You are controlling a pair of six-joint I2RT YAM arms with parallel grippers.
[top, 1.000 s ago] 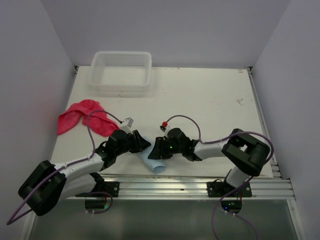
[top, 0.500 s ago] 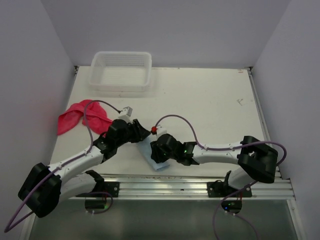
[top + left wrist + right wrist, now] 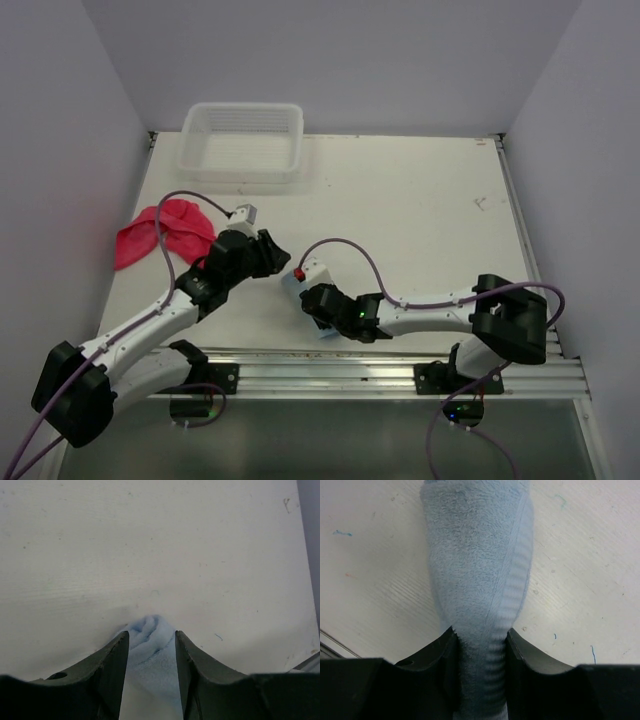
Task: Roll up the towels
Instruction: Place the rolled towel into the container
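Near the table's point(image 3: 420, 220) front edge, the rolled light blue towel point(image 3: 477, 555) lies on the surface, and the right gripper point(image 3: 480, 640) clamps its 2 fingers on the middle of the roll. Just beyond, the left gripper point(image 3: 150, 634) hangs with its fingers spread, one end of the roll showing in the gap, not pinched. Farther left, the pinkish-red towel point(image 3: 160, 235) lies crumpled and unrolled. At the far edge sits 1 clear plastic basket point(image 3: 242, 108).

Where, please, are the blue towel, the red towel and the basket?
blue towel point(image 3: 480, 570), right wrist view, middle of the roll.
red towel point(image 3: 135, 245), top external view, left part.
basket point(image 3: 240, 172), top external view, near wall.
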